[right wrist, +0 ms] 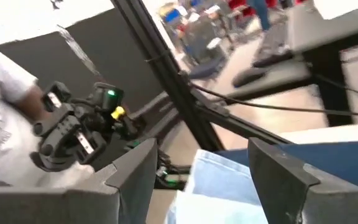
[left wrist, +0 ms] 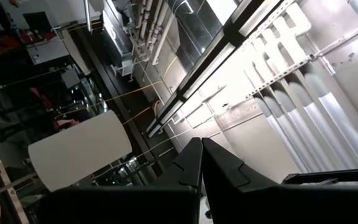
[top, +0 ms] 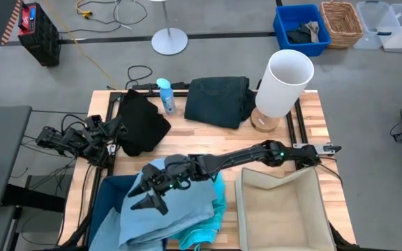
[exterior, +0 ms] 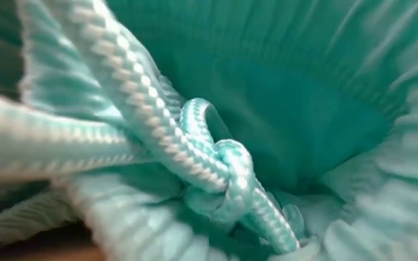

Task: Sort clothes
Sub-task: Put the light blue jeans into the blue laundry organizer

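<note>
Four garments lie on the desk (top: 306,122): the pale blue one (top: 162,213) spreads at the near edge over the turquoise one (top: 211,219), whose knotted drawstring (exterior: 216,163) fills the low view; the black one (top: 142,122) sits bunched at the left, and the dark denim-like one (top: 218,101) lies folded at the far side. Directly above the pale blue cloth hangs the right tool (top: 152,199), fingers spread wide and holding nothing. The left tool (top: 114,129) rests at the desk's left edge beside the black garment, fingers pressed together. A spray bottle (top: 165,95) stands between the two dark garments, a white cylinder (top: 285,84) stands right of the denim, and a beige bin (top: 281,209) sits at the near right.
</note>
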Available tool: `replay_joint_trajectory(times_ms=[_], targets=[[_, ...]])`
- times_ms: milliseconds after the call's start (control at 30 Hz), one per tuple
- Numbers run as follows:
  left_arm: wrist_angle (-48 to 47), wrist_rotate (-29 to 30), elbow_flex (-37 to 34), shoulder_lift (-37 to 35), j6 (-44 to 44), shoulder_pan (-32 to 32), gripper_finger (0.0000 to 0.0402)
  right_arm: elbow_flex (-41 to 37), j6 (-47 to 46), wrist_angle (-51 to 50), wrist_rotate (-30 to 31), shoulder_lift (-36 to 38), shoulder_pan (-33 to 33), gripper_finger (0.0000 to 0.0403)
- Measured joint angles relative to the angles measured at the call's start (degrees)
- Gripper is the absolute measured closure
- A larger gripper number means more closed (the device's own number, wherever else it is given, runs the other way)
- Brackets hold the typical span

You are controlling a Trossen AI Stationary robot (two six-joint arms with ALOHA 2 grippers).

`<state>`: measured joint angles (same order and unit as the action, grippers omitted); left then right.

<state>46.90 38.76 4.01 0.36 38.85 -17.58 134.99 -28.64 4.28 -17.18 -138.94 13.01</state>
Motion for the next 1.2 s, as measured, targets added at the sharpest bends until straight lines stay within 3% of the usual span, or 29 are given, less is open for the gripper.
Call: replay_joint_trajectory(times_ms=[367,500,667,800,1200], targets=[[-0.93,0.0,0.0,0.0,-0.02,0.0,0.0396,-0.06,11.54,-36.07,13.08,13.51,-0.25,0.0143],[-1.25,-0.01,0.0,0.0,-0.02,0.0,0.0396,-0.06,5.78,-51.03,18.53,15.62,0.25,0.0143],[-1.73,0.0,0.0,0.0,-0.77,0.0,0.0396,-0.15,-2.84,-64.1,20.75,15.37,1.01,0.0143],[-2.56,0.0,0.0,0.0,-0.75,0.0,0.0396,-0.9,-10.13,-70.89,21.92,14.89,1.1,0.0143],[-3.02,-0.01,0.0,0.02,-1.07,0.0,0.0396,-6.1,-20.47,-72.96,21.17,13.67,3.47,0.0142]])
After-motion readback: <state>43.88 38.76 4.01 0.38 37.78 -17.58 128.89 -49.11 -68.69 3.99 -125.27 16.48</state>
